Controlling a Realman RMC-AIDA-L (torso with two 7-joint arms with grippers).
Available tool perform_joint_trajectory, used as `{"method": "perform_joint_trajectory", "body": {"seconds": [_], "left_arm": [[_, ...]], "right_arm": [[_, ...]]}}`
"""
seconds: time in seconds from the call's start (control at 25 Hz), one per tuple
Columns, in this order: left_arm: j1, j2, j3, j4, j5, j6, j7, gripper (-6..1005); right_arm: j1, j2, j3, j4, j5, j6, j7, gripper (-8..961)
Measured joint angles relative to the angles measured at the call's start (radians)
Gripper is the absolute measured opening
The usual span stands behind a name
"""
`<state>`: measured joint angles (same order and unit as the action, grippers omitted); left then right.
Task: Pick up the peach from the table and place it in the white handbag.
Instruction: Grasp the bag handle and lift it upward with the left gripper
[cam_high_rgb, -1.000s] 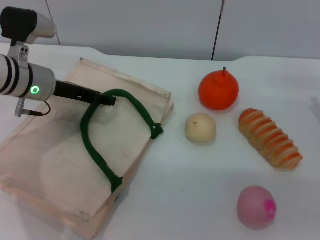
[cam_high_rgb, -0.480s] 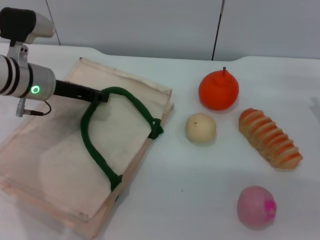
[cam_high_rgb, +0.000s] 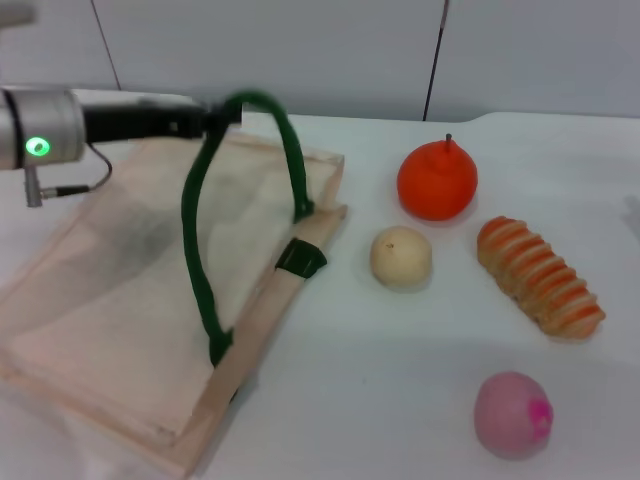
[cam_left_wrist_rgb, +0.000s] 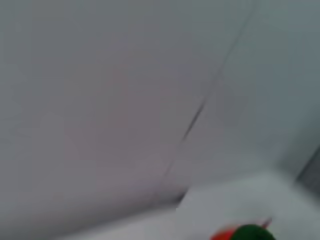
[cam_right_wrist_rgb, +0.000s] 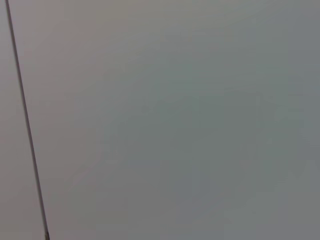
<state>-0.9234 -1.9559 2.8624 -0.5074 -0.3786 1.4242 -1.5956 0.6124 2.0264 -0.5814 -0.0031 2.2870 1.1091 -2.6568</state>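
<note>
The peach (cam_high_rgb: 513, 414), pale pink with a magenta spot, lies on the table at the front right. The white handbag (cam_high_rgb: 120, 300) lies at the left, its upper side pulled up. My left gripper (cam_high_rgb: 215, 115) is shut on the bag's dark green handle (cam_high_rgb: 200, 250) and holds its top high above the bag. A green bit of the handle (cam_left_wrist_rgb: 252, 233) shows in the left wrist view. My right gripper is not in view; the right wrist view shows only a grey wall.
An orange-red fruit with a stem (cam_high_rgb: 437, 180) stands at the back right. A cream-beige round fruit (cam_high_rgb: 401, 256) lies beside the bag's right edge. A striped bread roll (cam_high_rgb: 540, 277) lies at the right.
My left gripper has risen with the green handle, lifting the bag's upper layer so the mouth along its right edge opens. The fruits have not moved.
</note>
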Motion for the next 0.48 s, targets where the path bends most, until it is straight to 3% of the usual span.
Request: {"method": "perform_joint_trajectory", "body": {"seconds": [0.2,0.28,0.32,0.48], "left_arm": [[0.091,0.026,0.000,-0.023,-0.271,0.260,0.110,124],[0.099,0.031,0.000,-0.024,-0.293,0.287,0.111,123],[0.117,0.050,0.000,-0.025,-0.328,0.346,0.101,123],[0.125,0.063,0.001,-0.053,-0.348,0.422,0.063,124]], "right_arm": [[0.003,0.000,0.000,-0.001,0.000,0.000,0.000,897],[0.002,0.000,0.001,-0.002,0.001,0.000,0.000,897],[0.002,0.000,0.004,-0.002,0.002,0.000,0.000,897],[0.001,0.000,0.011,-0.002,0.003,0.000,0.000,897]]}}
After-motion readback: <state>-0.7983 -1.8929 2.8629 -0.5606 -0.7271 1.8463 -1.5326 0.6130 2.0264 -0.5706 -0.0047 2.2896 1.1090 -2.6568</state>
